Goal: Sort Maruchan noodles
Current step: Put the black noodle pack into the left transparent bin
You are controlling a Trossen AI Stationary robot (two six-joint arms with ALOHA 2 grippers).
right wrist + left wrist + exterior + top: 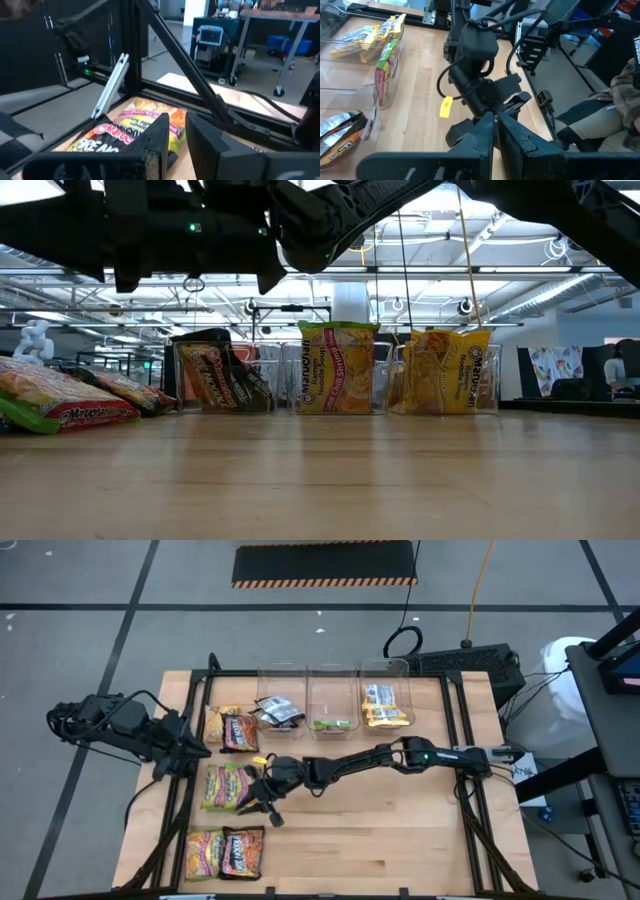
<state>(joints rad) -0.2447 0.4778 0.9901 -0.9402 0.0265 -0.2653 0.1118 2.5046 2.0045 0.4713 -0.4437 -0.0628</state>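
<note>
**Right gripper over the middle packets**

I saw the right gripper [262,798] well above the lime-green packet [222,786] at the tabletop's [400,840] left-middle, fingers slightly parted, holding nothing. The left gripper [196,751] waited at the left edge, fingers together, empty. Other packets lay nearby and in the three bins [335,692].

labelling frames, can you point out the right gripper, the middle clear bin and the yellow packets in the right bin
right gripper [262,796], high view, between its fingertips.
middle clear bin [330,676], high view, on its far rim.
yellow packets [385,708], high view, on the middle of the pile.
</note>
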